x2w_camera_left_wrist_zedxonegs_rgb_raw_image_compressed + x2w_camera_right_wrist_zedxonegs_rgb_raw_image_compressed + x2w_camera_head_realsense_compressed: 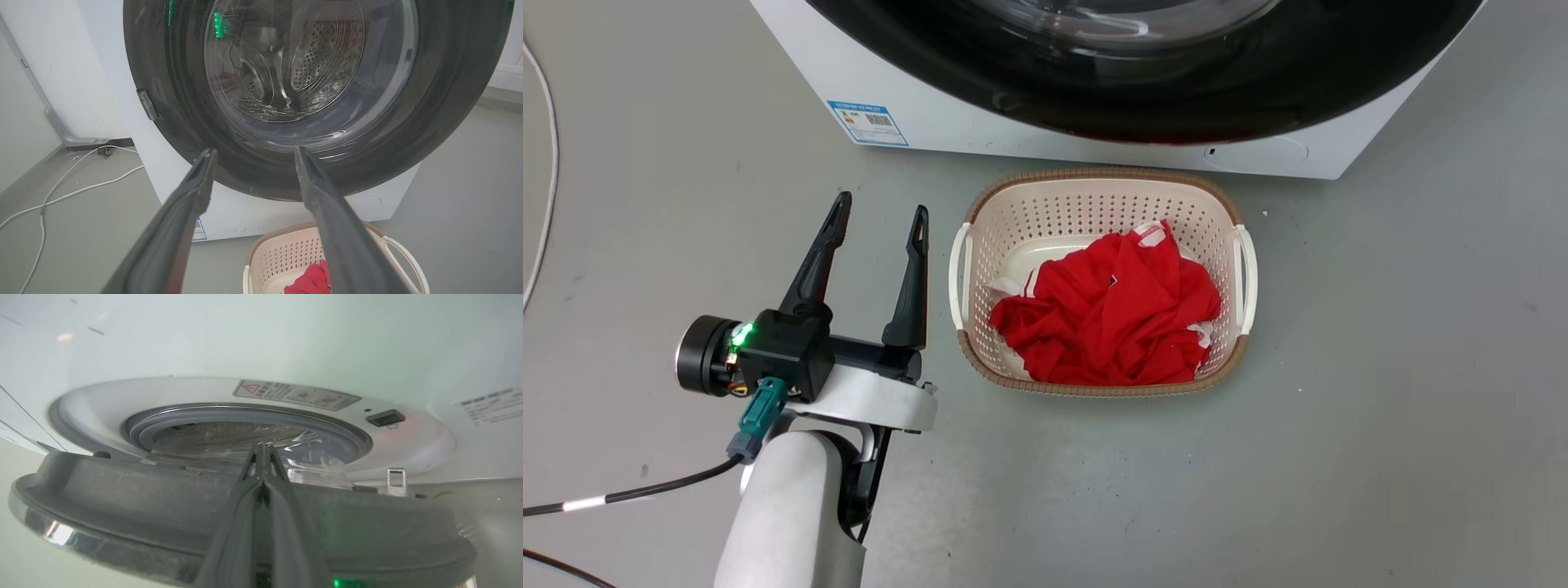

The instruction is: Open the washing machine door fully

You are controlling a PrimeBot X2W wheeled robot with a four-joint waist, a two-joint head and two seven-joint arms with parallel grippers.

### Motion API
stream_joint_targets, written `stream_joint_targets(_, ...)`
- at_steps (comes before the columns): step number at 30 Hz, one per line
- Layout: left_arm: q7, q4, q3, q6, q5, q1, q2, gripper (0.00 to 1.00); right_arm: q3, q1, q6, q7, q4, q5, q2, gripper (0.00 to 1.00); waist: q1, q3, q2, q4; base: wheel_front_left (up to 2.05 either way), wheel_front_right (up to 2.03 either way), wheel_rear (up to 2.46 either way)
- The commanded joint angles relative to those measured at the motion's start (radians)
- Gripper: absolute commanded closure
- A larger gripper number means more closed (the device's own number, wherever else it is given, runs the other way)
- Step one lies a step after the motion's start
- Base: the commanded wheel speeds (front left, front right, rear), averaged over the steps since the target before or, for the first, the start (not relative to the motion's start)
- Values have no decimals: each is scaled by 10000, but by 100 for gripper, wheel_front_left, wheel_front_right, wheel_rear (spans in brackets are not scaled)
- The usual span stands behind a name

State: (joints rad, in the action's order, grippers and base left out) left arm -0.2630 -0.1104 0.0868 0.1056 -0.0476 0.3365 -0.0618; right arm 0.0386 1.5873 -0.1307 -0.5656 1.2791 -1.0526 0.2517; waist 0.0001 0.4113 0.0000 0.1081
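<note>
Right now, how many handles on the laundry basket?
2, both white, on the laundry basket: left handle on its left end, right handle on its right end. Whole rim shows, so none hidden.

Cream perforated plastic basket (1062,216) before the big white boxy washing machine (947,122).
Crumpled red cloth (1111,314) in it; left gripper (882,204) just left.

The white washing machine (947,122) stands at the far edge, with its glossy black door (1176,90) across the front. A blue label (867,123) is at its lower left corner. Just in front, a cream basket (1054,216) holds crumpled red cloth (1111,318). At near left, the left gripper (882,204) is above the grey floor (1380,408) beside the basket, fingers spread apart.
</note>
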Motion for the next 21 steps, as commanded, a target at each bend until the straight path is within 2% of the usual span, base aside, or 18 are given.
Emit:
stream_joint_targets(1, -25, -31, -39, 11, 71, 149, -5, 0, -7, -291, 0, -309, -78, -104, -204, 100, -1, -94, 0, -32, 0, 0, 0)
stream_joint_targets(11, -25, -326, 45, -49, 178, -373, 30, 0, -337, -1553, 0, -2470, -720, -997, -314, 100, -1, -1176, 0, -49, 0, 0, 0)
stream_joint_targets(17, -25, -510, 189, -126, 183, -685, 53, 0, -386, -2490, 0, -3201, -1158, -1287, -356, 100, -1, -1833, 0, -6, 0, 0, 0)
stream_joint_targets(21, -25, -644, 268, -192, 185, -1006, 66, 0, -393, -3514, -2, -3758, -1792, -1556, -613, 100, -1, -2401, 0, -18, 0, 0, 0)
